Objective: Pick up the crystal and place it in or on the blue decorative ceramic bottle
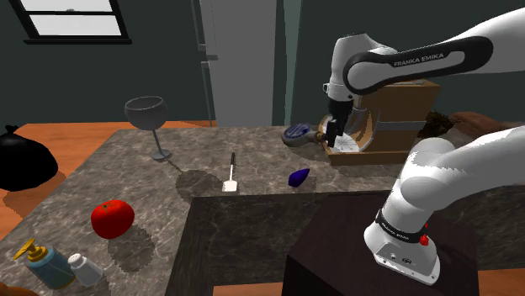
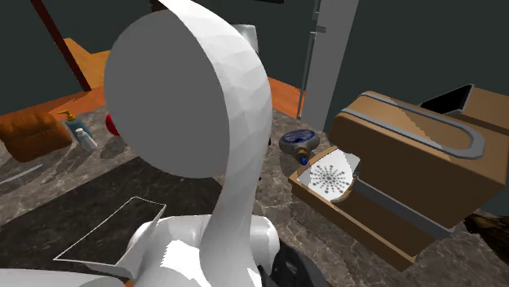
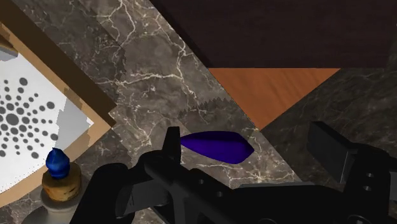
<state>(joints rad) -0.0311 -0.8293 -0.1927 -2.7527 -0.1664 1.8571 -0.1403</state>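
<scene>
Nearest, at the near left corner of the marble counter [image 1: 193, 160], stand a pump bottle [image 1: 46, 265] and a small white shaker [image 1: 86, 270], close together; just beyond them sits a red tomato [image 1: 112, 218]; the dark stand [image 1: 336, 256] fills the near right, and the white arm [image 1: 437, 177] rises from it and bends back over the counter. Toward the middle lies a small utensil [image 1: 231, 172] with a dark handle and a white end; level with it, a little toward the stand's side, lies the crystal [image 1: 298, 177], deep blue and pointed, flat on the marble and touching nothing. The gripper [image 1: 336, 139] hangs above the counter past the crystal, in front of the brown wooden box [image 1: 395, 118]; in the wrist view the gripper [image 3: 249, 141] has its fingers [image 3: 172, 143] spread wide, and the crystal [image 3: 216, 146] lies on the marble beyond them, closer to one finger, gripped by neither. Near the far edge the blue bottle [image 1: 299, 133] appears to lie flat, its cork-coloured neck toward the box; from the second exterior view the bottle [image 2: 298, 140] sits just beside the box's white dotted panel [image 2: 328, 178]; it is apart from the crystal. Further along that far edge a grey wine glass [image 1: 149, 122] stands upright; off the counter's left end a black bag [image 1: 23, 157] rests on the orange-brown floor.
</scene>
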